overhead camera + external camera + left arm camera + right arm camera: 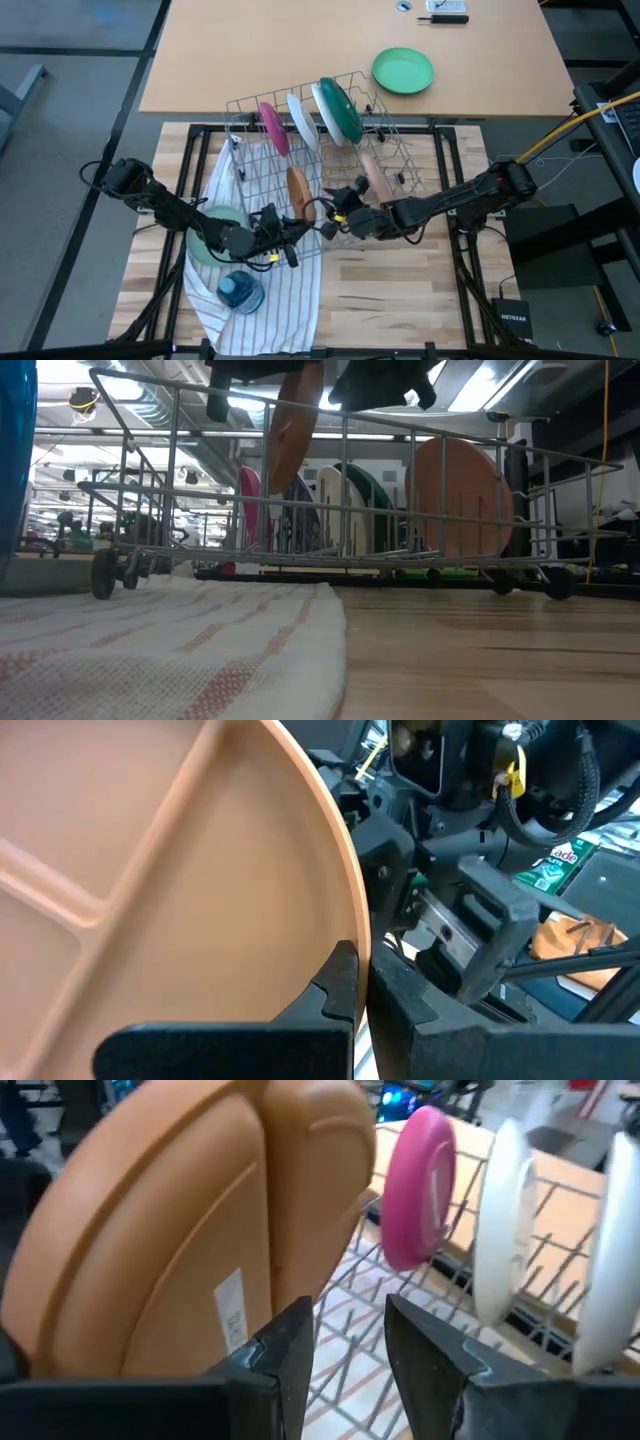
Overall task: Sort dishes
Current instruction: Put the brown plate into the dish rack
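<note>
- Wire dish rack [262, 103], silver metal, standing on the worktop [400, 300] of pale wooden slats; its left part rests on a white cloth with thin stripes [285, 300].
- Brown round plastic plate [299, 192], on edge, at the near side of the rack; seen crossing the top wire in the low view [292, 420].
- Left gripper [300, 235], dark, two-fingered, pinching the rim of the brown plate; one finger [335, 985] lies against the plate's divided face [150, 870].
- Right gripper [345, 205], dark, just right of the brown plate; its fingers [290, 1350] stand spread with a gap between them, beside the plate's back [170, 1250]. Whether they touch it cannot be told.
- Magenta round plate [273, 127], on edge in the far row, leftmost.
- White round plate [302, 120], on edge beside the magenta one.
- Dark green-backed round plate [340, 108], on edge, right of the white one.
- Pale pink round plate [376, 175], on edge at the rack's right side.
- Pale mint round plate [215, 232], flat on the cloth, partly under the left arm.
- Small blue see-through container [240, 292], on the cloth near the front edge.
- Vivid green round plate [403, 71], flat on the tan table [250, 50] beyond the rack.
</note>
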Available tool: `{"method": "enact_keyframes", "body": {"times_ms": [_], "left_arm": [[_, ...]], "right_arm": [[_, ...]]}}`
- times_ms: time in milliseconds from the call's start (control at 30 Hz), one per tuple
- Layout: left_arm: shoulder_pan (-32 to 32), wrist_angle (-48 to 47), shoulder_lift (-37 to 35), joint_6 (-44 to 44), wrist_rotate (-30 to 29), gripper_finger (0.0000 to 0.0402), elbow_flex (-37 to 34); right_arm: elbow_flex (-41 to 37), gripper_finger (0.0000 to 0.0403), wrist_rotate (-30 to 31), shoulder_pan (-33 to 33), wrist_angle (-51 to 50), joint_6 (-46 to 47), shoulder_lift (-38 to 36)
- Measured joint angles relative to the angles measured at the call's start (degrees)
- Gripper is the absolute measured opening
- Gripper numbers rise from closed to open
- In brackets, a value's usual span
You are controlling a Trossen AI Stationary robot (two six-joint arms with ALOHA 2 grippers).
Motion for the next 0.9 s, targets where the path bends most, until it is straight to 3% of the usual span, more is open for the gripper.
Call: {"method": "enact_keyframes", "body": {"times_ms": [600, 900], "left_arm": [[-0.52, -7.68, 0.07, -5.79, 0.56, 0.0001, -0.09], [-0.59, -9.98, 0.07, -6.67, 1.11, 0.0026, -0.09]], "right_arm": [[-0.11, 0.0129, -10.61, -0.30, 6.83, -3.41, 0.47], [-0.11, 0.0129, -13.00, -0.28, 7.15, -3.41, 0.47]]}}
